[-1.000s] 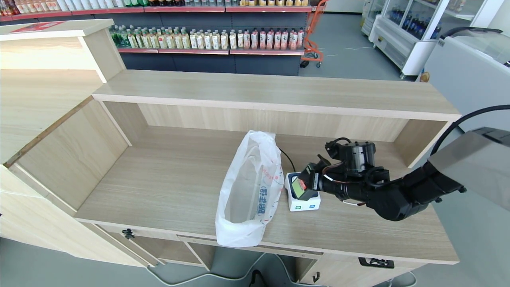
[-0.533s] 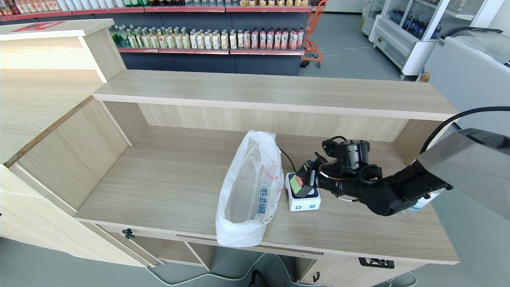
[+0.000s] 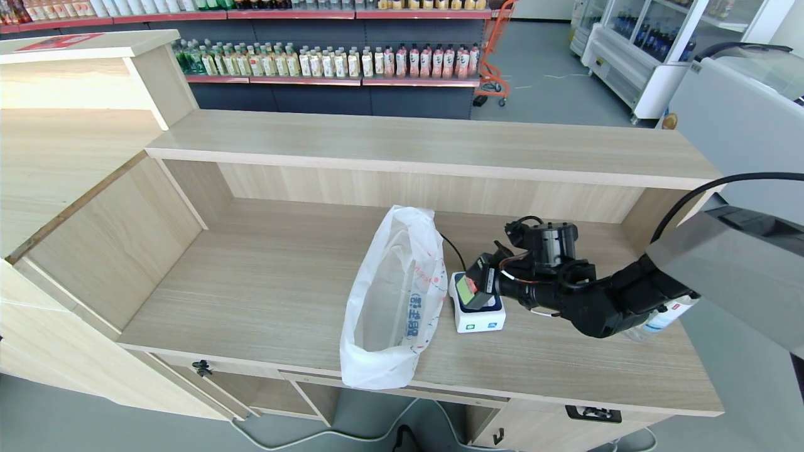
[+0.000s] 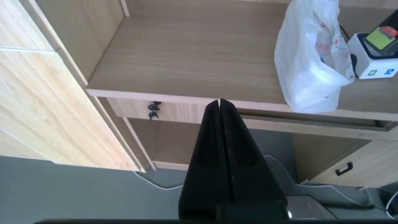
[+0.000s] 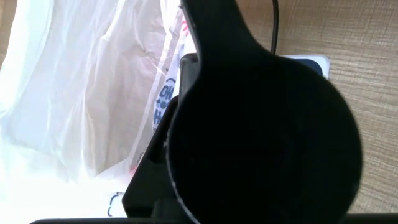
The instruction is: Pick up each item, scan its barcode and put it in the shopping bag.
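Clamped in the right pincer over the scanner, the small pack looks light and stiff, best held by its edges; the left pincer is together.

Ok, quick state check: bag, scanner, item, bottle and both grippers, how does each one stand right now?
shopping bag: standing open on the counter, nothing visible inside.
scanner: on the counter beside the bag, cable attached.
item: held just above the scanner, not yet bagged.
right gripper: shut on the item.
left gripper: shut, empty.
bottle: on the counter, mostly hidden behind the right arm.
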Controlling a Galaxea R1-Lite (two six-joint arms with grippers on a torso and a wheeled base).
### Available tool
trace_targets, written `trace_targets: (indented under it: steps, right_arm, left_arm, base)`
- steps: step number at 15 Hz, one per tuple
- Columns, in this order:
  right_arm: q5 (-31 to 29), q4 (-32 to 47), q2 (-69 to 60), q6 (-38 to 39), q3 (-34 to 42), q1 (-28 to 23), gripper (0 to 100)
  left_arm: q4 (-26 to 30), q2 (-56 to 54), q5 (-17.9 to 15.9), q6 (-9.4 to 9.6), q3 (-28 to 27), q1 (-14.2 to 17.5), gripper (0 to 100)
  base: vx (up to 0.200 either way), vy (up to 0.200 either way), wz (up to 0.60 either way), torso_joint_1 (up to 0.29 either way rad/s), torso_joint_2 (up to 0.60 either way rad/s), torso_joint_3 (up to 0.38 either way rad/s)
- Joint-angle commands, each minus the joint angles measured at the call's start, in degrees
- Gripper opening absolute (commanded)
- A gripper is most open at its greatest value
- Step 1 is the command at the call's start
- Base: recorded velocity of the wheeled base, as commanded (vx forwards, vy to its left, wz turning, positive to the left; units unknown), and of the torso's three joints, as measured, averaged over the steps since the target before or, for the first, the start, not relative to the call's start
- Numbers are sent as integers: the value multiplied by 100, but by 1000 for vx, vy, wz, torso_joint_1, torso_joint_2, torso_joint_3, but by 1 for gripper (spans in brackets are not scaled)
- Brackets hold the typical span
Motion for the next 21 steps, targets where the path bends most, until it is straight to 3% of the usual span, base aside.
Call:
trace_targets:
  steps: [1,8,12,15,17,21]
  right_arm:
    - [3,-9,81,9,-98,-9,0]
    - [3,-35,239,18,-168,9,0]
    - [-6,18,-473,18,-36,35,0]
    - [-867,-88,-1862,-1406,764,27,0]
    - [-1280,-273,-2406,-1546,1177,150,0]
    - [-1412,-334,-3549,-1836,2434,334,0]
  left_arm:
    - [2,-2,-1,0,1,0,0]
    - [2,-2,-1,0,1,0,0]
    - [2,6,-1,0,1,0,0]
    - [-7,-2,-1,0,1,0,0]
    - [2,-2,-1,0,1,0,0]
    - [2,-2,-1,0,1,0,0]
  base:
    - [0,0,0,0,0,0]
    - [0,0,0,0,0,0]
    - [0,0,0,0,0,0]
    - [0,0,0,0,0,0]
    - [0,0,0,0,0,0]
    - [0,0,0,0,0,0]
